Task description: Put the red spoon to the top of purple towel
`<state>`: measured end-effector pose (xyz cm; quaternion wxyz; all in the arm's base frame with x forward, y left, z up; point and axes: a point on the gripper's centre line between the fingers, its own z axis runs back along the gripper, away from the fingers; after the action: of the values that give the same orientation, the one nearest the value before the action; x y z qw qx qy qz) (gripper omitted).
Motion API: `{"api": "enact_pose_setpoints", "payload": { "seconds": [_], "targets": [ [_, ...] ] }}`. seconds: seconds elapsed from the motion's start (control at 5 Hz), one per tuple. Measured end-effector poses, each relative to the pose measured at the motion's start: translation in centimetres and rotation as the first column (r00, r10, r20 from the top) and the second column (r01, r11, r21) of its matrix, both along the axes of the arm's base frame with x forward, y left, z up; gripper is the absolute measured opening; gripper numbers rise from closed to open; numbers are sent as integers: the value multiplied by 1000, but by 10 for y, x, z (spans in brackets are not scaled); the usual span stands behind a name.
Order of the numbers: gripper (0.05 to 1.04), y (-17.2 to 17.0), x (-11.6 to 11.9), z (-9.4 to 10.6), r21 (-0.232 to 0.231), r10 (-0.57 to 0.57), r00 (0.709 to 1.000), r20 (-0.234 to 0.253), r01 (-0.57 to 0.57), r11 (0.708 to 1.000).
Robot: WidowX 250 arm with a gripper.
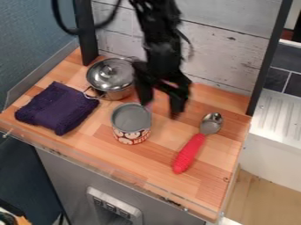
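While the black gripper (160,107) hangs over the bench (147,169), just behind the can (131,123), its two fingers stand spread apart with nothing I can see held between them. Over on the right, the red-handled spoon (189,153) lies on the bare wood, its metal bowl pointing toward the back wall (223,48). Straight across from it, on the left, sits the folded purple towel (57,108). That can stands upright between the two, right in the way, and a lidded metal pot (110,78) sits just beside the towel's back corner.
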<state>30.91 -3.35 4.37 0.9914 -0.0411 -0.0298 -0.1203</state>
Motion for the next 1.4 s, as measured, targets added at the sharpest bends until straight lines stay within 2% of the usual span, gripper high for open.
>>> {"api": "enact_pose_setpoints", "payload": {
  "seconds": [0.2, 0.4, 0.6, 0.8, 1.2, 1.4],
  "targets": [
    [1001, -16, -1, -6, -12, 36, 999, 32, -36, 999],
    [1001, -40, -4, -14, -37, 9, 999, 40, -8, 999],
    [1001, -49, -11, -38, -24, 16, 1000, -14, -17, 1000],
    [947, -51, -10, -50, -3, 32, 999, -38, -32, 999],
    [392, -51, -9, -53, 35, 35, 999, -35, -34, 999],
    [366, -49, -11, -51, 63, 33, 998, -58, -29, 998]
  ]
}}
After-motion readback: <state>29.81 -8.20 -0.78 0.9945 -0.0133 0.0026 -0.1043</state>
